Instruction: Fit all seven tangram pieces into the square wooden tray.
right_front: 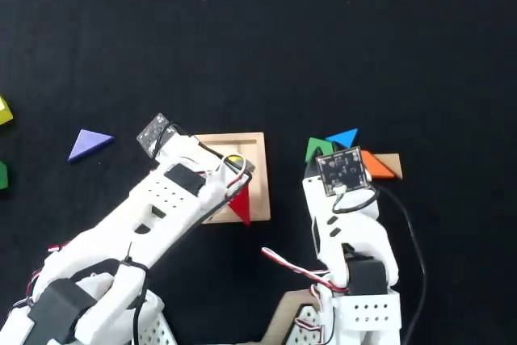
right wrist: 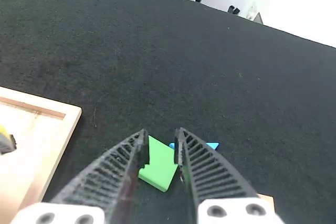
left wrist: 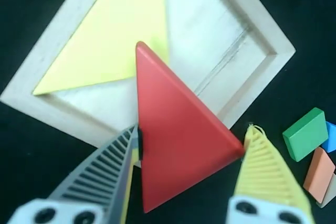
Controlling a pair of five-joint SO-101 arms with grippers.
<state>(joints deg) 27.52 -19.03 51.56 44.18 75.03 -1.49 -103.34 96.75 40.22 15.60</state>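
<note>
Red triangle (left wrist: 178,145) — in left end effector (left wrist: 192,128)

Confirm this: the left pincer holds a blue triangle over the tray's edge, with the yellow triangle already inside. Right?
No: the left wrist view shows the left pincer holding a red triangle, not blue, over the tray's edge, with the yellow triangle inside.

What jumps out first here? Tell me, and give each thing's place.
The red triangle stands out, held between the fingers of the left gripper over the rim of the wooden tray, where a yellow triangle already lies inside. Beside the tray, the fingers of the right gripper hover over a green piece, next to a blue piece and an orange piece on the black table.
</note>
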